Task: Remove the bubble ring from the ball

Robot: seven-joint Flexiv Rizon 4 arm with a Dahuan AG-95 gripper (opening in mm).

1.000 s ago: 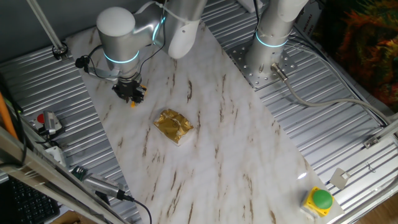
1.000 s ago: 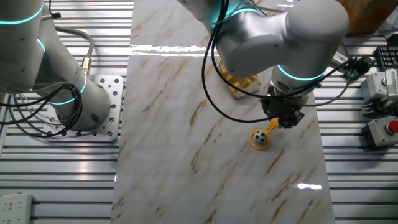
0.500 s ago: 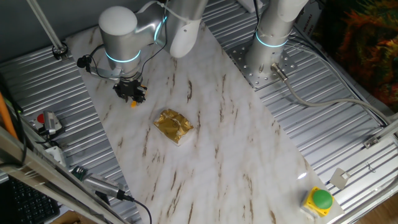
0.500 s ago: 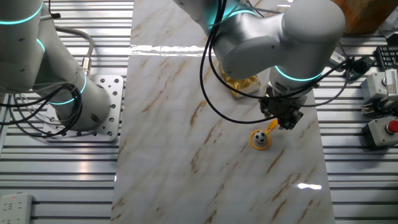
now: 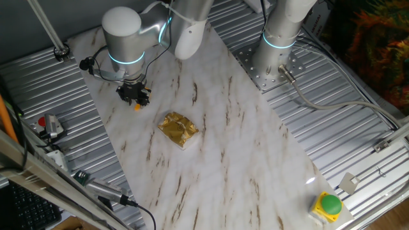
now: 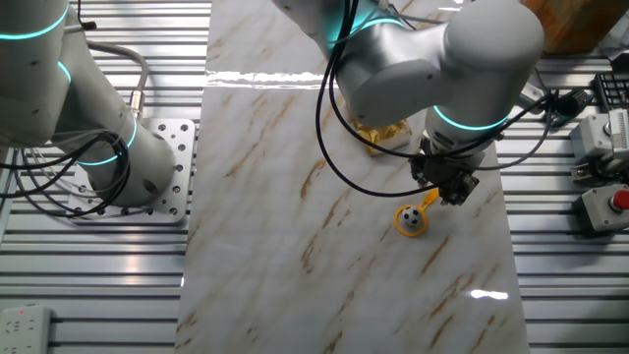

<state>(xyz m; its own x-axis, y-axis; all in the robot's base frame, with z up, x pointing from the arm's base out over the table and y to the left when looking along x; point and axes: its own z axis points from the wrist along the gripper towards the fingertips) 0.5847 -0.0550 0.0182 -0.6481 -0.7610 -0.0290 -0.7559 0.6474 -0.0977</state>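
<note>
The bubble ring (image 6: 405,213) is a small orange-yellow loop lying flat on the marble table. Its short handle points up-right toward my gripper. The ball (image 6: 413,222), white with black patches, sits inside the loop. My gripper (image 6: 445,190) hangs low over the end of the handle, with its dark fingers spread a little on either side of it. The ring still lies around the ball. In the one fixed view my gripper (image 5: 134,96) hides the ball, and only an orange bit of the ring (image 5: 137,107) shows below it.
A crumpled gold foil packet (image 5: 178,129) lies mid-table; it also shows in the other fixed view (image 6: 385,131), behind my arm. A second arm's base (image 6: 128,162) stands on the ribbed metal at the left. Red-button boxes (image 6: 601,202) sit at the right edge.
My gripper has stayed over the handle end. The ring and the ball have not moved.
</note>
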